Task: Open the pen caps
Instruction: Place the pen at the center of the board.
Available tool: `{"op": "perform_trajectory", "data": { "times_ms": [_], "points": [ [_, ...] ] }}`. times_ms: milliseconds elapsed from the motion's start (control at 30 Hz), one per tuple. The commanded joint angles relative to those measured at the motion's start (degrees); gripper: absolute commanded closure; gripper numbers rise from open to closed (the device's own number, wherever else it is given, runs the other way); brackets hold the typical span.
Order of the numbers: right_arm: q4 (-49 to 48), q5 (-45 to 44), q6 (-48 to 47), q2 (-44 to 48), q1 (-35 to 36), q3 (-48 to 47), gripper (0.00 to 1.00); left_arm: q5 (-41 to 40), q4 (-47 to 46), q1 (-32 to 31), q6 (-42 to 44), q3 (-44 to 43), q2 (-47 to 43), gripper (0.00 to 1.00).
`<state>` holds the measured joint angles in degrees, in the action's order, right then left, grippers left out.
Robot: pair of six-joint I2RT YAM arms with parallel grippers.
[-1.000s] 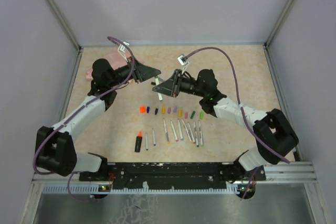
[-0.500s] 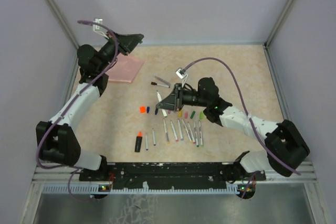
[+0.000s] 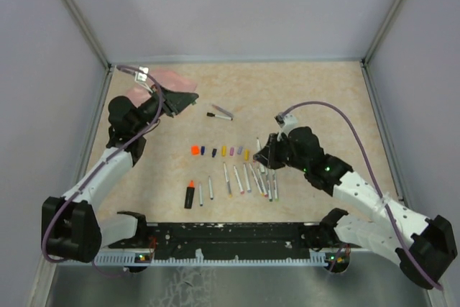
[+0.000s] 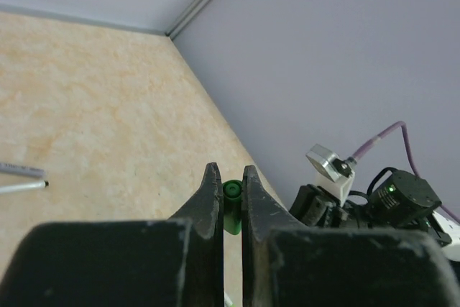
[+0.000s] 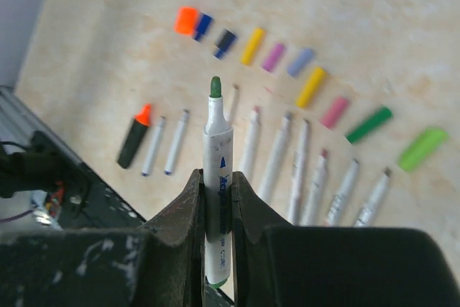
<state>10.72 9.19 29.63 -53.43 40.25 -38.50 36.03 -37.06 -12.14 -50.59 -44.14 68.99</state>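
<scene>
Left pincer (image 4: 230,177) clamping one green cap (image 4: 231,210), right pincer (image 5: 215,177) clamping one pen (image 5: 217,127), ten loose caps (image 5: 252,45)

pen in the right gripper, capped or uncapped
Uncapped: the pen shows a bare green tip in the right wrist view, and the left gripper pinches a green cap.

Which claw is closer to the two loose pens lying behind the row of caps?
Left. The left claw hangs just left of the loose pens; the right claw is farther, toward the near edge, over the pen row.
</scene>
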Motion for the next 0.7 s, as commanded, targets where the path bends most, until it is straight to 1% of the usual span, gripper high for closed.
{"op": "perform_trajectory", "data": {
  "times_ms": [0,133,200,267,467,667],
  "points": [
    [12.6,-13.3,2.6,5.6,0.0,3.8,1.00,2.6,1.4,-0.2,-1.1,3.5,-3.6,1.00],
    [18.3,-17.2,5.1,8.2,-0.7,6.7,1.00,4.0,2.3,-0.2,-1.6,5.4,-4.9,1.00],
    [20.9,-17.4,6.5,8.4,-1.4,7.8,1.00,4.8,2.3,-0.2,-2.0,6.1,-5.2,1.00],
    [21.1,-16.5,7.8,7.7,-1.7,8.7,1.00,6.0,2.9,-0.3,-2.1,6.5,-5.3,1.00],
    [24.3,-18.7,13.5,0.0,-2.3,8.5,1.00,6.9,4.0,-1.1,-2.5,8.0,-6.7,1.00],
    [24.4,-21.7,15.0,-6.3,-2.2,7.7,0.99,7.0,4.1,-1.7,-3.1,9.7,-8.2,1.00]
  ]
}}
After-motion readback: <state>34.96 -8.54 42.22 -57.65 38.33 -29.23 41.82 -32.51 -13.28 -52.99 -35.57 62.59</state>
